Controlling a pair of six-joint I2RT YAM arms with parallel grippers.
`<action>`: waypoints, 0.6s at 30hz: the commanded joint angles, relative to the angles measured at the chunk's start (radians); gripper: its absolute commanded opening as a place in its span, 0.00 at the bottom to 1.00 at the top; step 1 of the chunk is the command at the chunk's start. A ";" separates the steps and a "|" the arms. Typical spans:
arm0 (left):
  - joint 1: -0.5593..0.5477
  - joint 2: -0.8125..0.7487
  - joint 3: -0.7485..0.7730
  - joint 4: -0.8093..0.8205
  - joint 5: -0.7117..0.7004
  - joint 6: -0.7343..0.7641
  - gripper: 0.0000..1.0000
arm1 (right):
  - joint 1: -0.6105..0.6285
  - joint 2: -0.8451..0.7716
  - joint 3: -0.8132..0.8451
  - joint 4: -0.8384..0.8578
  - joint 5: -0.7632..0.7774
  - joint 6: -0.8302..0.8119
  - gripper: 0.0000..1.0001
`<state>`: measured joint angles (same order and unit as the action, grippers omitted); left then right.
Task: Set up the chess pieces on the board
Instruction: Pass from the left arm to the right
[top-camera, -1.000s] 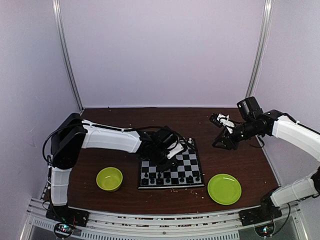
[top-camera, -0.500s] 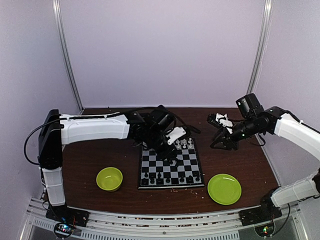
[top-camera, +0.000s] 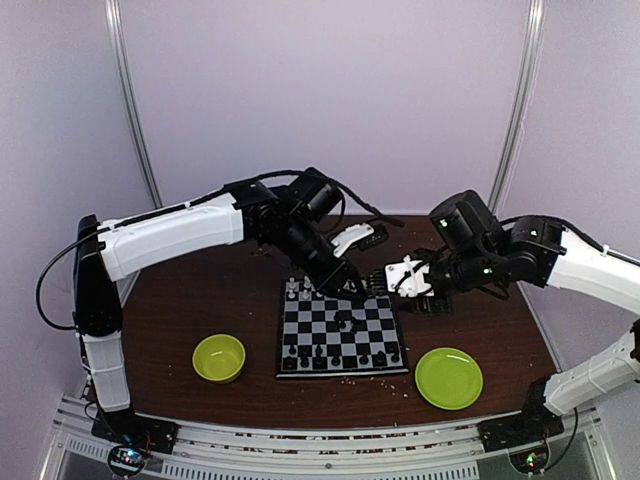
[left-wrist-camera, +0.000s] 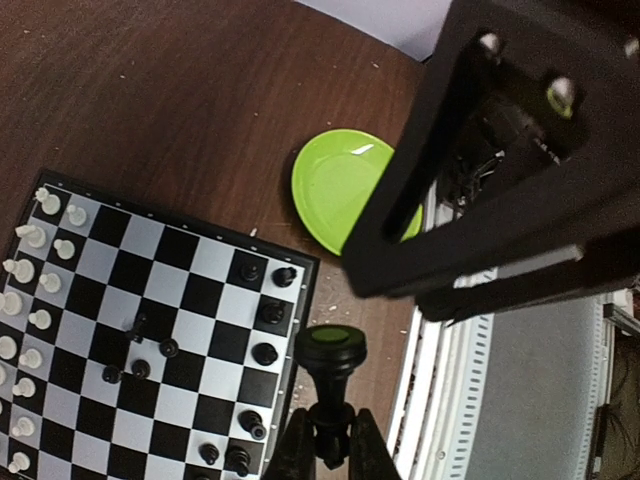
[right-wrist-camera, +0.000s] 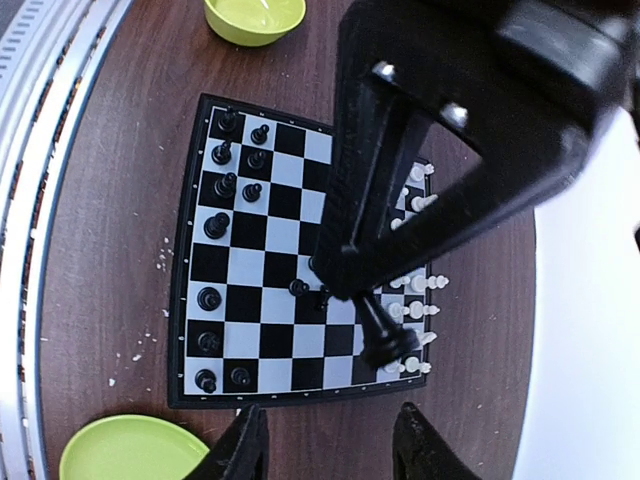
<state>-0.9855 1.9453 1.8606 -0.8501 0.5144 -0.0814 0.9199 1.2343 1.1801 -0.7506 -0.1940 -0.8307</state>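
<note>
The flat square chessboard (right-wrist-camera: 280, 235) is checked black and pale grey-white inside a thin black rim. Tiny white plastic chess pieces (right-wrist-camera: 413, 311) and tiny black plastic chess pieces (right-wrist-camera: 216, 226) dot it. One black chess piece (left-wrist-camera: 333, 350), seen end-on, shows a green disc. The round plastic bowl (top-camera: 219, 357) and round flat plate (top-camera: 448, 378) are lime green. The wooden table (top-camera: 200, 300) is dark brown.

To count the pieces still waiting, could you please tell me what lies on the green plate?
The top view shows the whole green plate with nothing lying on it, and nothing covers any part of it there.
</note>
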 joint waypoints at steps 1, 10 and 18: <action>0.011 0.020 0.028 -0.050 0.119 -0.048 0.00 | 0.073 0.054 0.047 -0.003 0.189 -0.079 0.42; 0.011 0.020 0.009 -0.050 0.166 -0.065 0.01 | 0.132 0.123 0.064 0.058 0.317 -0.072 0.40; 0.011 0.031 0.004 -0.060 0.207 -0.072 0.01 | 0.173 0.133 0.056 0.065 0.341 -0.102 0.34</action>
<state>-0.9813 1.9545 1.8683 -0.9005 0.6754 -0.1436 1.0756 1.3643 1.2118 -0.7044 0.1040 -0.9150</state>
